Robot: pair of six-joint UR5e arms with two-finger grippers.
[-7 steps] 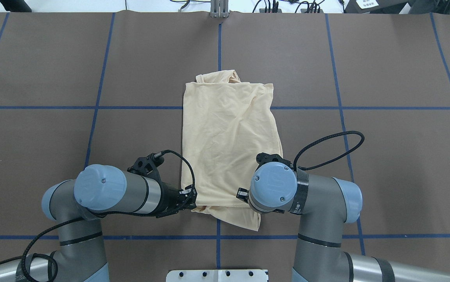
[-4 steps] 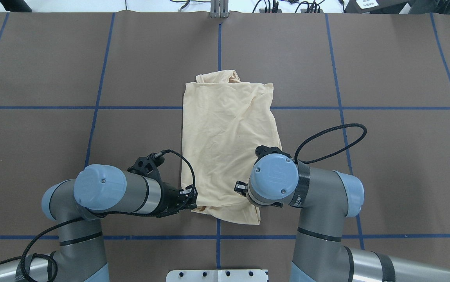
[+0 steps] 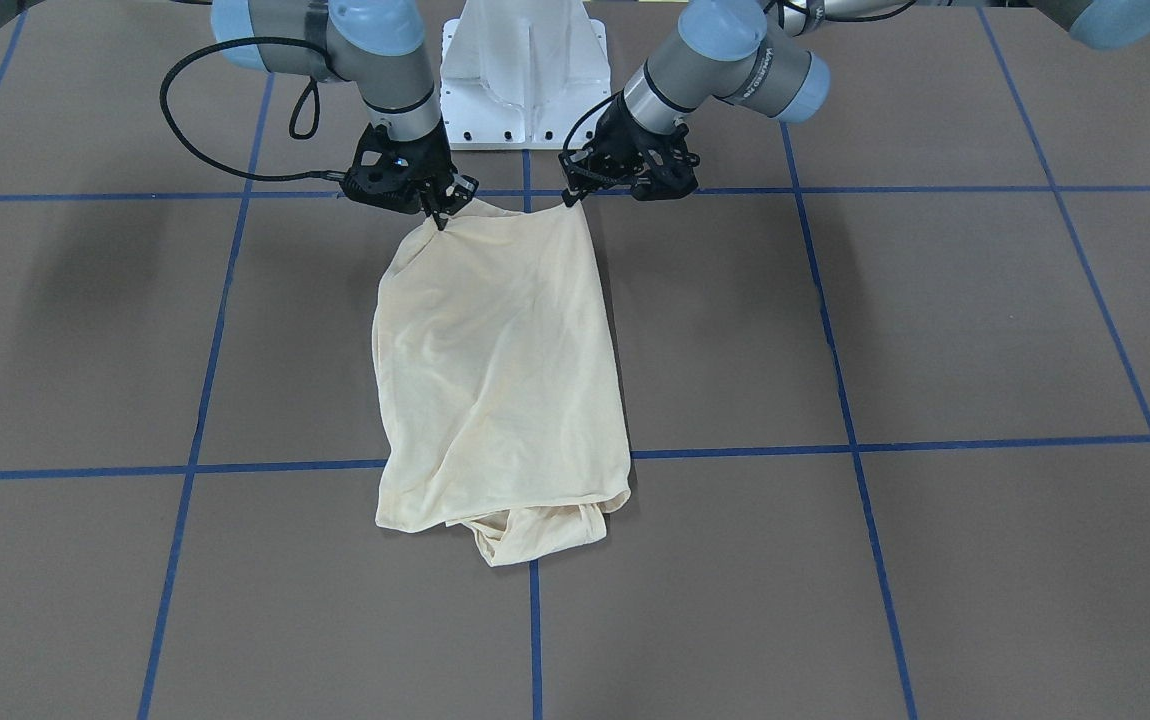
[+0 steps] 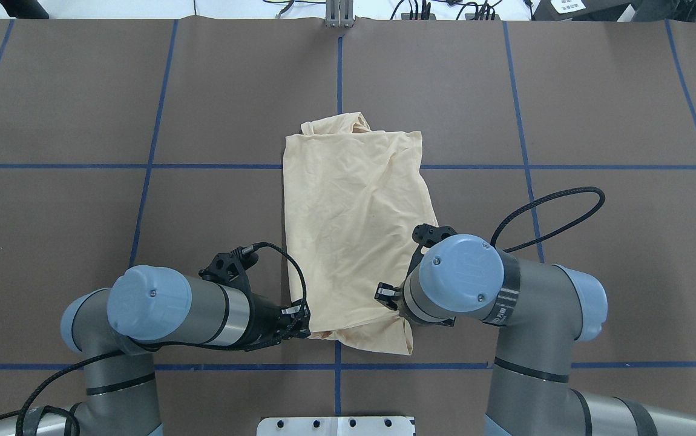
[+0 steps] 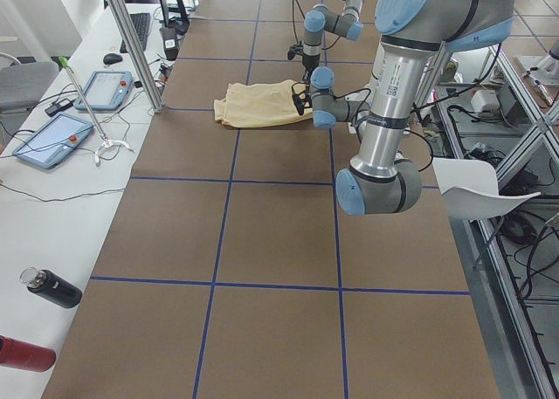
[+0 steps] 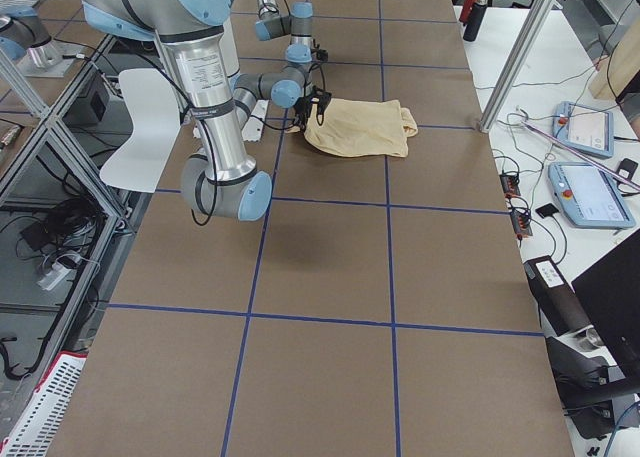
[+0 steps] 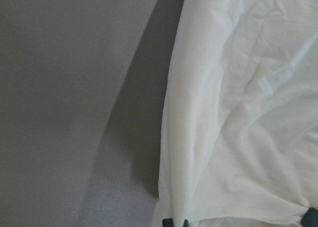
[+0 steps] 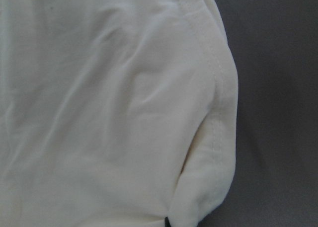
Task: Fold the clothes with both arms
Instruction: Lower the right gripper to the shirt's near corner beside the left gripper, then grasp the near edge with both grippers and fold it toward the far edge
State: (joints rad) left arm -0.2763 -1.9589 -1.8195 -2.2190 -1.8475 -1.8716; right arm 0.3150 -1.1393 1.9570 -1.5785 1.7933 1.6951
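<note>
The left claw (image 3: 568, 199) is closed tight on the near left corner of the shirt (image 4: 354, 224). The right claw (image 3: 439, 218) is closed tight on the near right corner. Both claws sit close to the robot, 1 on each side of the middle blue line (image 4: 339, 79). In the overhead view the right wrist hides its own claw.

The shirt lies in the middle of the worktop (image 4: 82, 109). It is pale yellow and folded into 1 long shape that runs away from the robot. It has lots of little wrinkles. No print shows on the side that faces up. It lies over the middle blue line and crosses another blue line farther out.

At the far end, a small bunched bit of cloth (image 3: 525, 535) pokes out past the straight edge.
</note>
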